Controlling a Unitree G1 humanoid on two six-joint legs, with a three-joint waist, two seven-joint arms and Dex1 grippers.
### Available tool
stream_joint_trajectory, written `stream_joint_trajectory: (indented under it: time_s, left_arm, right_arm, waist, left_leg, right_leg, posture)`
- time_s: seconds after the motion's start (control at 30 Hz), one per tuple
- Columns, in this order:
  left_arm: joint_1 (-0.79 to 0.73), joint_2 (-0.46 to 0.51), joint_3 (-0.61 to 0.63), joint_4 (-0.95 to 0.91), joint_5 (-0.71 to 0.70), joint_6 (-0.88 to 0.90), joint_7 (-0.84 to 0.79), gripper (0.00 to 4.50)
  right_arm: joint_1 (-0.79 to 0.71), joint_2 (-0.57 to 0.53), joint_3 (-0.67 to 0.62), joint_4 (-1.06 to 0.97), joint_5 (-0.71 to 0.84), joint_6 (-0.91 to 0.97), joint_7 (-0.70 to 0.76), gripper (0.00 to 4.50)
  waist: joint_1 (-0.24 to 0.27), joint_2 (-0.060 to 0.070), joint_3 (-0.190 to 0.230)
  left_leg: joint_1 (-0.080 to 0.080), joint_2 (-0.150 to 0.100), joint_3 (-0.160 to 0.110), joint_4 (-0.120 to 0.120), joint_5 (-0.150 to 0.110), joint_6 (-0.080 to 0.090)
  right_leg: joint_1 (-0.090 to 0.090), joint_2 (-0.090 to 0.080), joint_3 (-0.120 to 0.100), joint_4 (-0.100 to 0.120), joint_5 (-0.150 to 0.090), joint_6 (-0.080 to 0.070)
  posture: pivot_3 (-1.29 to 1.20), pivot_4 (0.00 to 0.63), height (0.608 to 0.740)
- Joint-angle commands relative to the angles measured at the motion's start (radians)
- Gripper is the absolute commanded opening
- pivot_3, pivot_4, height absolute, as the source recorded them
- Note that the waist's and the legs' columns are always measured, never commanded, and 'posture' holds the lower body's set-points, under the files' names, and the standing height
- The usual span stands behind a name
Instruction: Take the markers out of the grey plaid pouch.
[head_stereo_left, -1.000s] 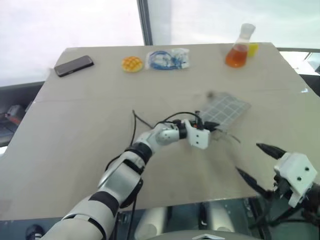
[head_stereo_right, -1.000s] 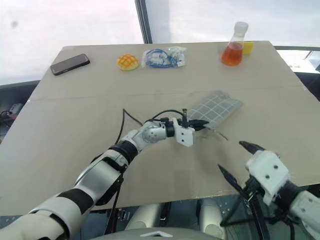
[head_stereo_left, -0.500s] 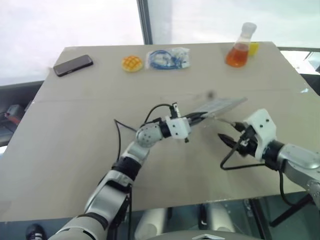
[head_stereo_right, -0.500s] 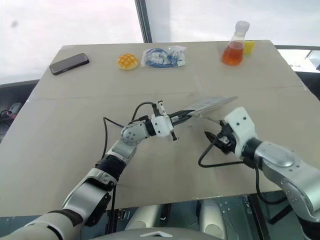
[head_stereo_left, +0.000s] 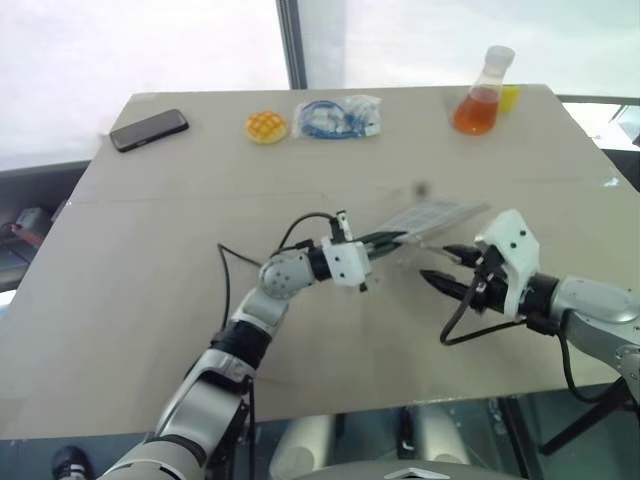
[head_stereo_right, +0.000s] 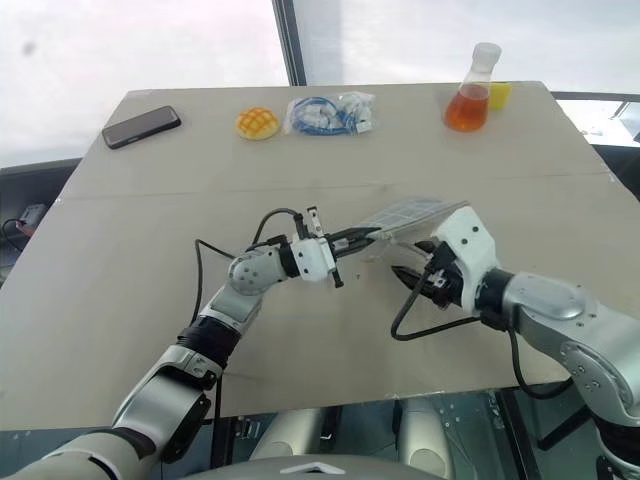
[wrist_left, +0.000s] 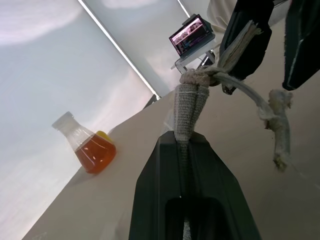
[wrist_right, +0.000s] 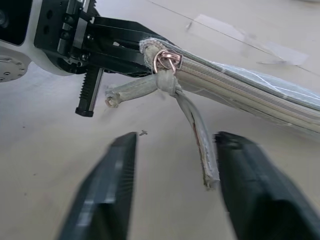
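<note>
Left tool is pinched tight on the end of the grey plaid pouch, holding it lifted off the counter with its far end pointing to about 2 o'clock. Right tool sits just at 4 o'clock of that pinched end, its fingers spread apart either side of the pouch's dangling fabric cord, gripping nothing.
</note>
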Motion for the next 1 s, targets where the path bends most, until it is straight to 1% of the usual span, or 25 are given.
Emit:
stream_joint_trajectory:
  time_s: [0.03,0.07,0.1,0.37,0.43,0.6,0.67,0.73,0.8,0.87,0.93,1.0]
  left_arm:
    - [0.006,0.003,0.008,-0.031,-0.020,-0.036,-0.012,0.00]
    - [0.008,0.004,0.008,-0.031,-0.023,-0.042,-0.017,0.00]
    - [0.010,0.005,0.009,-0.030,-0.029,-0.049,-0.024,0.00]
    - [0.021,0.021,0.015,-0.025,-0.050,-0.071,-0.063,0.00]
    - [0.023,0.023,0.016,-0.024,-0.050,-0.069,-0.066,0.00]
    - [0.019,0.018,0.022,-0.023,-0.050,-0.068,-0.063,0.00]
    - [0.021,0.014,0.026,-0.030,-0.071,-0.065,-0.069,0.00]
    - [0.040,0.014,0.035,-0.065,-0.162,-0.048,-0.109,0.00]
    - [0.064,0.031,0.032,-0.123,-0.308,0.011,-0.216,0.00]
    - [0.099,0.063,0.038,-0.204,-0.451,0.139,-0.327,0.00]
    - [0.123,0.091,0.071,-0.281,-0.568,0.259,-0.390,0.00]
    - [0.139,0.106,0.098,-0.343,-0.628,0.340,-0.408,0.00]
  right_arm:
    - [-0.007,-0.017,-0.028,-0.001,-0.005,-0.014,0.017,0.59]
    - [-0.009,-0.016,-0.030,0.002,-0.006,-0.015,0.017,0.05]
    - [-0.012,-0.016,-0.034,0.006,-0.006,-0.015,0.016,0.01]
    - [-0.018,-0.052,-0.088,0.027,0.003,-0.019,0.052,0.01]
    - [-0.008,-0.074,-0.086,0.021,-0.006,-0.027,0.074,0.01]
    - [-0.007,-0.069,-0.076,0.040,-0.013,-0.027,0.071,0.01]
    - [-0.004,-0.069,-0.077,0.059,-0.031,-0.032,0.064,0.01]
    - [0.005,-0.078,-0.098,0.113,-0.084,-0.040,0.036,0.01]
    - [0.011,-0.093,-0.109,0.175,-0.147,-0.048,0.005,0.01]
    - [0.012,-0.102,-0.120,0.231,-0.199,-0.049,-0.025,0.01]
    - [0.012,-0.105,-0.140,0.261,-0.221,-0.036,-0.040,0.01]
    - [0.014,-0.107,-0.157,0.257,-0.226,-0.027,-0.039,0.01]
  waist:
    - [0.000,0.000,0.000]
    - [0.000,0.000,0.000]
    - [0.000,0.000,0.000]
    - [0.000,0.000,0.000]
    - [0.000,0.000,0.000]
    - [0.000,0.000,0.000]
    - [0.000,0.000,0.000]
    - [0.000,0.000,0.000]
    - [-0.001,0.000,0.000]
    - [-0.003,0.000,0.000]
    - [-0.008,0.002,0.001]
    - [-0.011,0.002,0.001]
  left_leg:
    - [0.000,0.000,0.000,0.000,0.000,0.000]
    - [0.000,0.000,0.000,0.000,0.000,0.000]
    - [0.000,0.000,0.000,0.000,0.000,0.000]
    - [0.000,0.000,0.000,0.000,0.000,0.000]
    - [0.000,0.000,0.000,0.000,0.000,0.000]
    - [0.000,0.000,0.000,0.000,0.000,0.000]
    - [0.000,0.000,0.000,0.000,0.000,0.000]
    - [0.000,0.000,0.000,0.000,0.000,0.000]
    - [0.000,0.000,0.000,0.000,0.000,0.000]
    - [0.000,0.000,0.001,0.000,0.000,0.000]
    - [0.000,0.000,0.001,0.000,0.000,0.000]
    - [0.000,0.000,0.001,0.000,0.000,0.000]
  right_leg:
    - [0.000,0.000,0.000,0.000,0.000,0.000]
    - [0.000,0.000,0.000,0.000,0.000,0.000]
    - [0.000,0.000,0.000,0.000,0.000,0.000]
    - [0.000,0.000,0.000,0.000,0.000,0.000]
    - [0.000,0.000,0.000,0.000,0.000,0.000]
    - [0.000,0.000,0.000,0.000,-0.001,0.001]
    - [0.000,0.000,0.000,0.000,-0.001,0.002]
    - [0.000,0.000,0.000,0.000,-0.001,0.002]
    - [0.000,-0.001,0.000,0.000,-0.001,0.001]
    - [0.000,-0.001,0.001,0.000,0.000,-0.001]
    - [-0.001,-0.001,0.001,0.000,0.000,-0.002]
    - [-0.002,0.000,0.001,0.000,0.000,-0.002]
  posture:
    - [0.00,0.150,0.740]
    - [0.00,0.150,0.740]
    - [0.00,0.150,0.740]
    - [0.00,0.150,0.740]
    - [0.00,0.150,0.740]
    - [0.00,0.150,0.740]
    - [0.00,0.150,0.740]
    - [0.00,0.150,0.740]
    - [0.00,0.150,0.740]
    - [0.00,0.150,0.740]
    - [0.00,0.150,0.740]
    - [0.00,0.150,0.740]
